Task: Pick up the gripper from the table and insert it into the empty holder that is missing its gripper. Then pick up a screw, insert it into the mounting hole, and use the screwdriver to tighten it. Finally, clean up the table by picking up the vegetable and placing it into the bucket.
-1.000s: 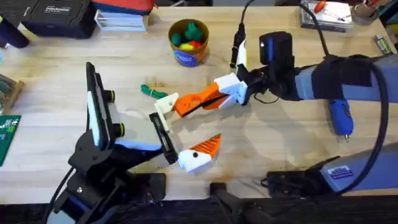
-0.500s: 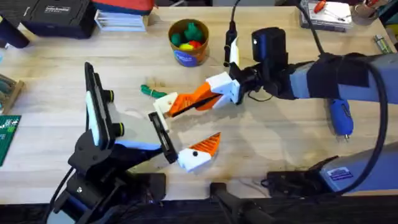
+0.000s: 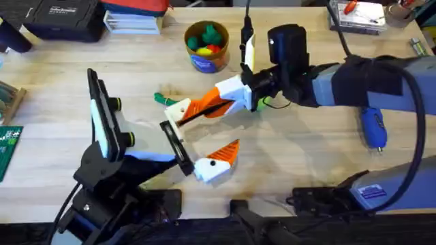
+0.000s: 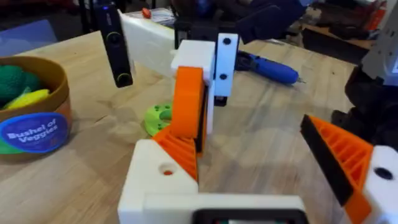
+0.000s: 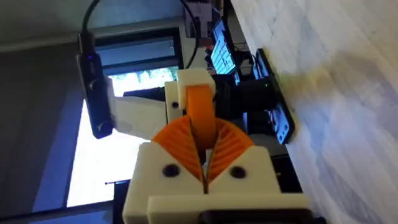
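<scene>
My right gripper (image 3: 208,105) is shut on the orange tip of the gripper (image 3: 179,110), a white block with an orange wedge. It holds the block against the upper end of the black rail (image 3: 174,141) on my left gripper (image 3: 193,144). That rail carries one white-and-orange finger (image 3: 216,162) at its lower end. In the left wrist view the gripper (image 4: 155,180) sits close in, a small hole in its top face. The right wrist view shows my pads (image 5: 227,146) clamping the orange tip. The green vegetable (image 3: 163,99) lies just beyond. The screwdriver (image 3: 373,127) lies far right. The screw is out of view.
The bucket (image 3: 206,46) with toy produce stands at the back middle. A lime-green disc (image 4: 158,117) lies under the right arm. A black case (image 3: 61,17) and boxes line the back edge. A green circuit board (image 3: 8,146) sits at the left edge.
The right gripper has carried the gripper left and slightly back, keeping it at the top end of the left arm's rail. The left arm has shifted a little left.
</scene>
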